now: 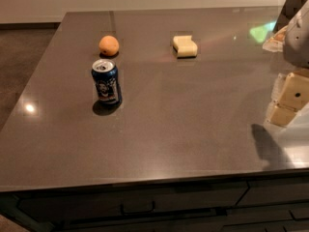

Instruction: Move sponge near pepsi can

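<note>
Dark grey, glossy countertop (193,129) fills most of my feed, with drawer fronts (137,209) along its near edge. The pepsi can (106,82) stands upright on the left half, its silver top facing up. An orange fruit (109,46) sits just behind the can, close to it but not touching. The sponge (185,46) lies flat towards the far side, level with the orange and to its right, well apart from the can. At the far right edge the pale fingers of my gripper poke into view. The gripper (287,103) hangs at the right edge of my view, over the right side of the counter, throwing a dark shadow (268,146) below it. It is well apart from the sponge, and it touches neither the can nor the orange. Its fingers are apart.
</note>
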### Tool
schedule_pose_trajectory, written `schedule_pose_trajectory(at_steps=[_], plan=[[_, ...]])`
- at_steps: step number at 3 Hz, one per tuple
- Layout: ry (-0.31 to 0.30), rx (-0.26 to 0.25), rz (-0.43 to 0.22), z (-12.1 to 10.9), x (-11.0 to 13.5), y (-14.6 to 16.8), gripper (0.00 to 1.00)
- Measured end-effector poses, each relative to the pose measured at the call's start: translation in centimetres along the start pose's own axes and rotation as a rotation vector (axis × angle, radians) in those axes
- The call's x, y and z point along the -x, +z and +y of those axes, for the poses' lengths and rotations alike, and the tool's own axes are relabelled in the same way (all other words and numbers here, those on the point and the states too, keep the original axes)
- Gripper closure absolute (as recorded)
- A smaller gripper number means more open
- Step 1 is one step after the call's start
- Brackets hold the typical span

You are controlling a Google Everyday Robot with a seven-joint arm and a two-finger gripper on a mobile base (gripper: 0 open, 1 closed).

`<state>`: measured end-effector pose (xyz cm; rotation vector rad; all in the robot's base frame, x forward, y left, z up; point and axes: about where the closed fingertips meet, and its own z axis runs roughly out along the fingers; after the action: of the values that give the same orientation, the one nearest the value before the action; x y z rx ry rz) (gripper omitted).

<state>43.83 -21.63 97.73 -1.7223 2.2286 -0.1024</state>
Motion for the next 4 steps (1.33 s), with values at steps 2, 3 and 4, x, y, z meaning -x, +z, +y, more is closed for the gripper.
schedule_pose_trajectory(at_steps=[2, 3, 4], plan=[[0.052, -0.032, -0.011, -2.6, 1.9, 0.7, 0.0], [0.116, -0.066, -0.032, -5.5, 3.9, 2.0, 0.0], [0.196, -0.082, -0.051, -8.7, 5.2, 3.7, 0.0]])
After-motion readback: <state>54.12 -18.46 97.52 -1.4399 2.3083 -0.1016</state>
